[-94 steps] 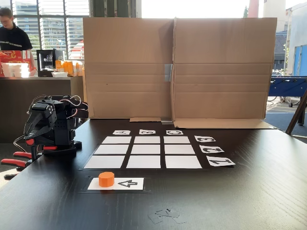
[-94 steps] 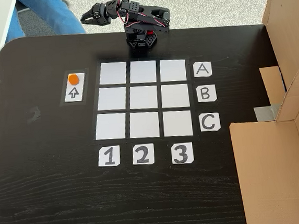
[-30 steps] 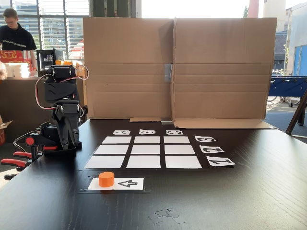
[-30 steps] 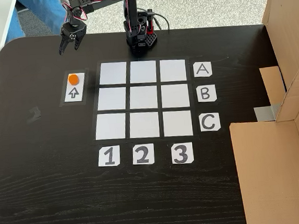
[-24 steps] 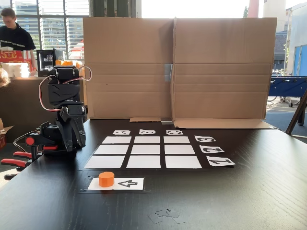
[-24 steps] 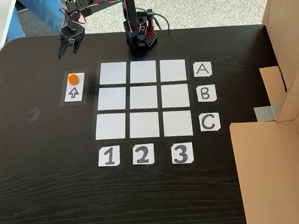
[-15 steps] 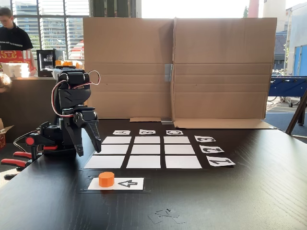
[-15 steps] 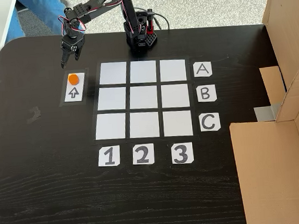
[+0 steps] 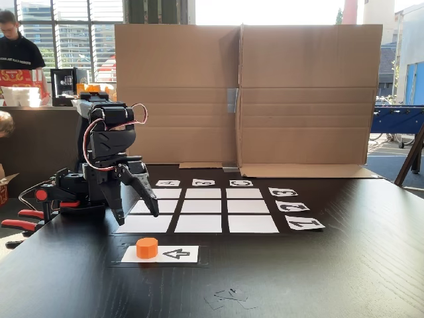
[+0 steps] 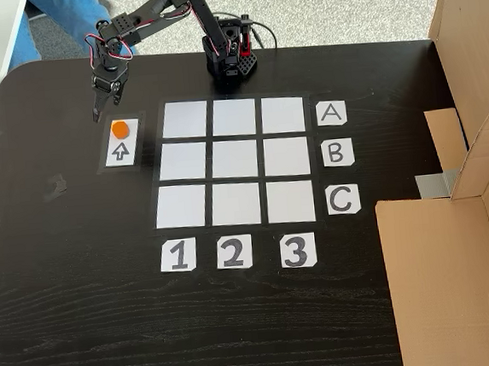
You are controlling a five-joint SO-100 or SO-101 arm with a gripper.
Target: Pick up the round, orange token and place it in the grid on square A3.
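Observation:
The orange token (image 9: 147, 248) (image 10: 119, 129) stands on one end of the white arrow card (image 9: 177, 254) (image 10: 120, 152), beside the grid (image 9: 199, 223) (image 10: 238, 160). My gripper (image 9: 137, 213) (image 10: 100, 112) hangs open, pointing down, just behind and above the token, apart from it, with nothing between its fingers. Square A3 (image 9: 169, 193) (image 10: 283, 114) is the bare white corner cell in line with the "A" card (image 10: 331, 114) and the "3" card (image 10: 297, 250); in the front fixed view the arm partly covers that corner.
The arm's base (image 10: 232, 61) sits at the table edge behind the grid. A tall cardboard wall (image 9: 298, 99) (image 10: 457, 259) closes off one side of the table. Red clamps (image 9: 20, 222) hold the base. A person (image 9: 16, 40) stands in the background.
The arm has unfolded from its base and swung out over the table. The gripper has come down and forward toward the token, with its fingers spread. The token has not moved.

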